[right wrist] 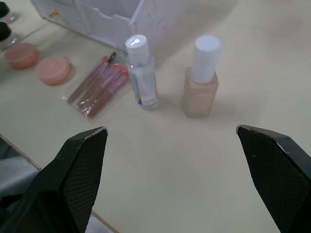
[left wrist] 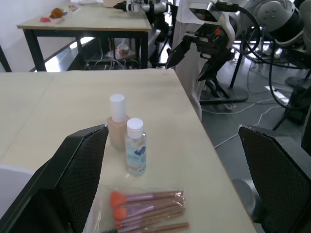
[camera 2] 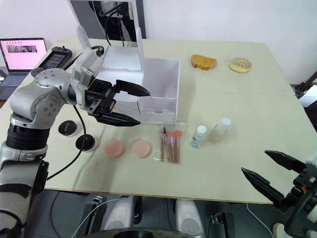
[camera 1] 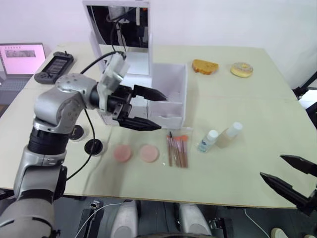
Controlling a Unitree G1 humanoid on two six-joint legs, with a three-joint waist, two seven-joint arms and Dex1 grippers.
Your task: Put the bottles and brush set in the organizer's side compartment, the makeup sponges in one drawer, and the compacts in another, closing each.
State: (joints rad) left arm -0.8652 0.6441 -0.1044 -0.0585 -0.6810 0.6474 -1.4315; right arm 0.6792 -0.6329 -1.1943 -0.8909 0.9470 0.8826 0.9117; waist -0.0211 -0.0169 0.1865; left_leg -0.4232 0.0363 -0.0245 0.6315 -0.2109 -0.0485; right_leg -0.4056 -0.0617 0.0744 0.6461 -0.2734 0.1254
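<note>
The white organizer [camera 1: 168, 106] stands mid-table with its mirror lid [camera 1: 119, 29] upright and its side compartment [camera 1: 171, 79] on the right. My left gripper [camera 1: 162, 111] hovers open just in front of it, hiding the drawer fronts. On the table in front lie two pink makeup sponges [camera 1: 122, 153] [camera 1: 148, 153], the brush set [camera 1: 177, 150] and two bottles, bluish-labelled [camera 1: 208, 141] and yellowish [camera 1: 230, 135]. Two black compacts [camera 2: 85, 143] [camera 2: 68, 128] sit left of the sponges. My right gripper [camera 1: 272, 166] is open and empty at the near right edge, apart from the bottles [right wrist: 142, 73] [right wrist: 201, 80].
A piece of bread [camera 1: 205, 66] and a donut [camera 1: 241, 70] lie at the far right of the table. A laptop [camera 1: 22, 59] and a black handheld device [camera 1: 54, 67] sit at the far left. The near table edge [camera 1: 198, 202] runs beneath the base of the right gripper.
</note>
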